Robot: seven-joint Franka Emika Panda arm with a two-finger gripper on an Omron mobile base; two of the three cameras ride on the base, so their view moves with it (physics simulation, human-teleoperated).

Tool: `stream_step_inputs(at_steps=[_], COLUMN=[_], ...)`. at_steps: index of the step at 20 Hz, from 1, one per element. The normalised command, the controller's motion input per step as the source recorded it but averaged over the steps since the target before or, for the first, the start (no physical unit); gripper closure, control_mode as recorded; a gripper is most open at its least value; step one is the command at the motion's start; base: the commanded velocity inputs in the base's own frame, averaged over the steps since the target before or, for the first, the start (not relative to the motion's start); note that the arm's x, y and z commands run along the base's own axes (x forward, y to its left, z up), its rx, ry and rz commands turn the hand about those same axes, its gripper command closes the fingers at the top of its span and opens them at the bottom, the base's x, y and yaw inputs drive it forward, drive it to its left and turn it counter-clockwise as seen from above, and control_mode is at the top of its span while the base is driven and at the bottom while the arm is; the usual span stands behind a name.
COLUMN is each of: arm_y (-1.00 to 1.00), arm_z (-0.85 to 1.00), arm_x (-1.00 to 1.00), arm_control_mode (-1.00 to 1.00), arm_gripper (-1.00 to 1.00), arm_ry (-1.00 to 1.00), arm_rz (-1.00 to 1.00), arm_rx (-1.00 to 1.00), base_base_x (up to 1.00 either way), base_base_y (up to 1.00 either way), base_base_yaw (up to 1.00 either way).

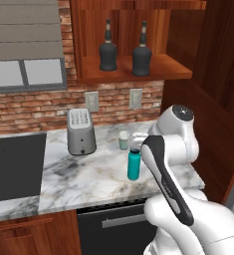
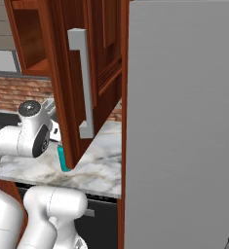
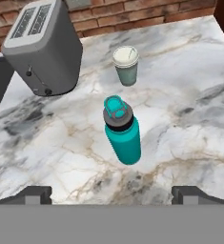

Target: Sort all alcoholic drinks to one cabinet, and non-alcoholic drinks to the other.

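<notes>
Two black bottles (image 1: 108, 47) (image 1: 142, 50), the alcoholic drinks, stand side by side on the shelf of an open wooden wall cabinet (image 1: 138, 74) with a plank back. On the marble counter, the slim teal bottle (image 3: 124, 133) (image 1: 134, 164) (image 2: 62, 159) stands upright, with the pale green lidded cup (image 3: 126, 65) (image 1: 124, 140) just behind it. My gripper (image 3: 112, 195) hovers above and in front of the teal bottle, open, with nothing between its fingertips (image 3: 35, 194). The other cabinet is in view.
A grey toaster (image 1: 81, 130) (image 3: 44, 45) stands left of the cup by the brick wall. A dark cooktop (image 1: 14, 164) lies at the counter's left. A tall wooden door with a grey handle (image 2: 82, 82) and a grey panel (image 2: 184, 121) close off the right.
</notes>
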Motion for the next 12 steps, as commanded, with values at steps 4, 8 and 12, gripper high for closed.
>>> stream_step_inputs(at_steps=[4,8,12], arm_y=[0.0,-0.04,-0.07], arm_z=[-0.29,-0.12,-0.04], arm_x=[0.22,0.29,0.33], arm_control_mode=[-1.0,-1.0,-1.0], arm_gripper=[-1.0,-1.0,-1.0], arm_ry=[0.0,0.0,0.0], arm_rz=[0.09,0.08,0.07], arm_rx=[-0.06,-0.06,-0.04], base_base_x=[0.0,0.0,0.0], base_base_y=[0.0,0.0,0.0], base_base_yaw=[0.0,0.0,0.0])
